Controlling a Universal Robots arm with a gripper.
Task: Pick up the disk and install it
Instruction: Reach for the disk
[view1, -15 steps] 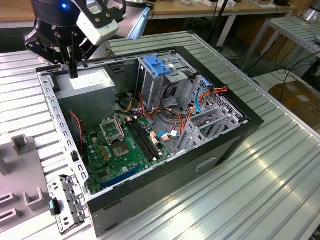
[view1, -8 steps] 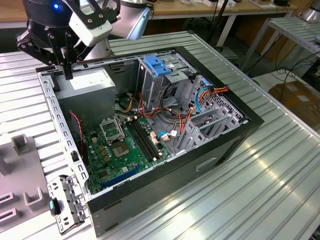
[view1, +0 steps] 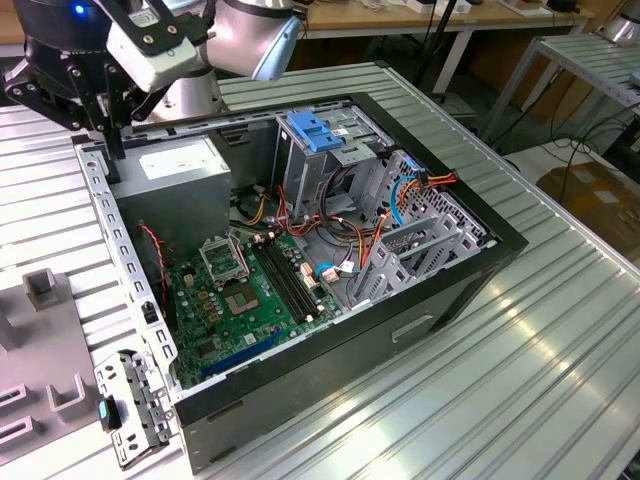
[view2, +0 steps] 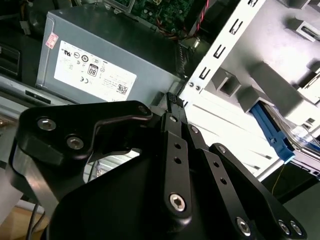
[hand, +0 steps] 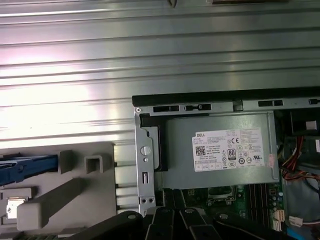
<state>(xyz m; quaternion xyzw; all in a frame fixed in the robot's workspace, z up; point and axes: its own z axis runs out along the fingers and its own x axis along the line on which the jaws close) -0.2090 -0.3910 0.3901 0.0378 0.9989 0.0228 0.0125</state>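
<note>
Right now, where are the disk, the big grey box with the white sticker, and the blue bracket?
disk (view2: 270, 130): second wrist view, on its blue side rail.
big grey box (hand: 177, 150): first wrist view, on bare metal beside the sticker.
blue bracket (view1: 315, 132): exterior view, on its top face.

The table (view1: 560, 330) is ribbed bare metal with a bright sheen. The case (view1: 300, 385) has matt black outer panels and a dull grey sheet-metal frame. The power supply (hand: 180, 150) is plain grey metal with a white paper sticker (hand: 227, 150). The gripper (view2: 172, 100) is matt black with shiny bolts. The bracket (view1: 315, 130) is smooth blue plastic, and the fixture (hand: 60, 195) is matt grey.
</note>
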